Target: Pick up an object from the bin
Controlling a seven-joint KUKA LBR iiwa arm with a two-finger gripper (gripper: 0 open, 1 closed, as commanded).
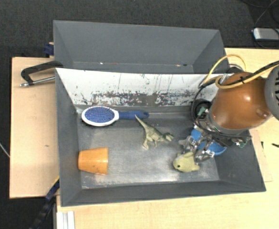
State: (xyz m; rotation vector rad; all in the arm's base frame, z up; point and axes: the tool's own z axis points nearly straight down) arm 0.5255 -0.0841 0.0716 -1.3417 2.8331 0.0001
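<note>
Claw (200,150) sits low at the right near corner of the bin (129,192), over a pale yellow toy (186,164) beside a blue thing (218,149). I cannot tell its opening or hold. Risk: crowded pair, claw may pinch both or slip off.

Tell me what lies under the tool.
A blue round thing shows beneath the tool, mostly covered by the arm; a pale yellow toy lies beside it.

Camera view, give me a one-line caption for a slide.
The end effector hangs at the bin's right end, right by a pale yellow toy, near a dinosaur figure.
</note>
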